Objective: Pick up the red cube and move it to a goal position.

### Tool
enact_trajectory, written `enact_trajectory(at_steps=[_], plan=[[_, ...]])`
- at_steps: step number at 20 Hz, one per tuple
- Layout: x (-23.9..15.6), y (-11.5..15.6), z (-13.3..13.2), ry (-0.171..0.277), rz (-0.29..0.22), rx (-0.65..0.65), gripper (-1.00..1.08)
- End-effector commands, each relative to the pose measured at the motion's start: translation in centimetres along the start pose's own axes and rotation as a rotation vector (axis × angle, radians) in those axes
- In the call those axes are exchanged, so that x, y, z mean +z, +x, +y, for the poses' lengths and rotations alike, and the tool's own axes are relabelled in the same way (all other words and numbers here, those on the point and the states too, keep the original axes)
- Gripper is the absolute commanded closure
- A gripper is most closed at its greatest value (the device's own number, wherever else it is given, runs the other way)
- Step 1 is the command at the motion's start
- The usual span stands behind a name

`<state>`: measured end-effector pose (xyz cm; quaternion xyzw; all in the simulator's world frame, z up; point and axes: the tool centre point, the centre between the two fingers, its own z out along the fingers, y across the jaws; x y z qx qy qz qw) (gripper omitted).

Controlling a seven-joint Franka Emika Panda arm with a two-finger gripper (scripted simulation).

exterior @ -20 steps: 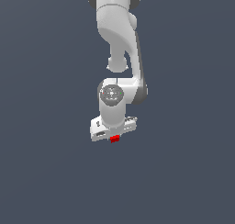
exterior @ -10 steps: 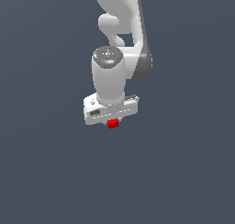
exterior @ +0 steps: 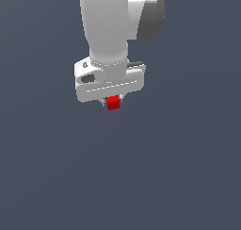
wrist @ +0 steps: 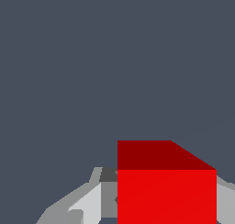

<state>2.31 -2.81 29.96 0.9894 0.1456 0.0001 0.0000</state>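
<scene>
The red cube is tiny and bright red, held between the fingertips of my white gripper below the wide white hand in the exterior view. The gripper is shut on it and holds it above the plain dark grey floor. In the wrist view the red cube fills the space between the grey fingers, which press on its sides. The fingertips are mostly hidden behind the hand in the exterior view.
The white arm with its dark grey joint rises above the hand in the exterior view. Around it there is only flat dark grey ground.
The arm has risen with the red cube in the gripper. Hand and cube now sit higher in the exterior view and look larger. The grip has stayed shut.
</scene>
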Motion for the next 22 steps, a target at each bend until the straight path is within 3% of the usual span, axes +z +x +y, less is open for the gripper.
enact_trajectory(at_steps=[1,11,22], plan=[[-2.9,-0.5,0.0,0.0,0.0,0.0,1.08],[-10.9,-1.5,0.2,0.0,0.0,0.0,1.08],[-13.1,-1.6,0.3,0.0,0.0,0.0,1.08]])
